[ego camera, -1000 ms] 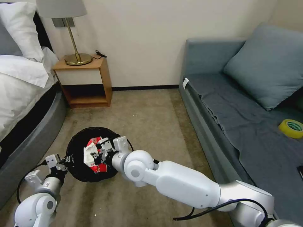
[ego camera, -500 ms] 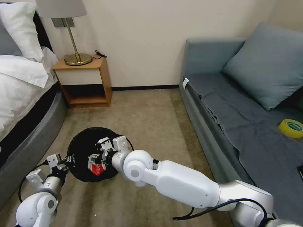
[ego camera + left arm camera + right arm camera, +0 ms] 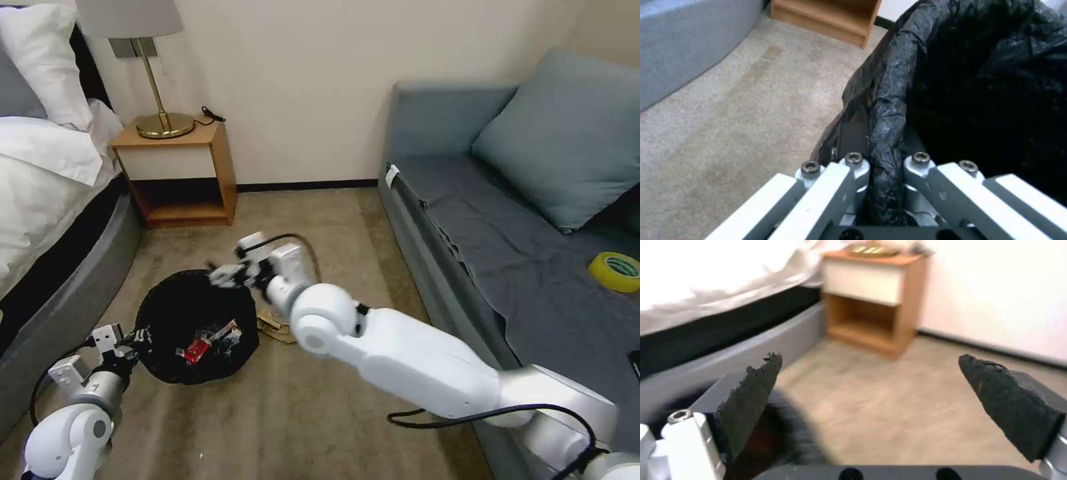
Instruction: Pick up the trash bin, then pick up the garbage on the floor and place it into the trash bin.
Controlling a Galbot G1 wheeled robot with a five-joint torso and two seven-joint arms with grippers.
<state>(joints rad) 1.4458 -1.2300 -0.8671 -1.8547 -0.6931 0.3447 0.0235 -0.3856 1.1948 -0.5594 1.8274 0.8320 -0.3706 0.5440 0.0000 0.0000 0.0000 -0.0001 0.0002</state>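
1. My left gripper (image 3: 137, 338) is low on my left side and clamped on the rim of the trash bin (image 3: 167, 313). The left wrist cam gives the detail: the black bag (image 3: 889, 110) is bunched between both fingers (image 3: 853, 166), pinched tight.
2. The bin is on the carpet (image 3: 320, 227) between the bed (image 3: 53, 220) and the sofa (image 3: 480, 220), mouth up.
3. My right gripper (image 3: 223, 275) hangs above the bin's far rim, blurred in the head cam. The right wrist cam shows the pads (image 3: 751, 400) spread wide w/ nothing between them.
4. Garbage: the head cam looks into the bin and shows the red-and-white packet (image 3: 203, 341) at the bottom, plus dark bits next to it that I can't ID. The left wrist cam sees just black inside.
5. Crumpled tan paper (image 3: 275, 325) lies on the floor just beside the bin, on the sofa side, partly behind my right arm.
6. Misc: nightstand (image 3: 183, 170) w/ lamp (image 3: 143, 67) at the wall, tape roll (image 3: 615, 270) on the sofa seat. The right wrist cam gets the nightstand (image 3: 873, 300) and bed edge, from above.
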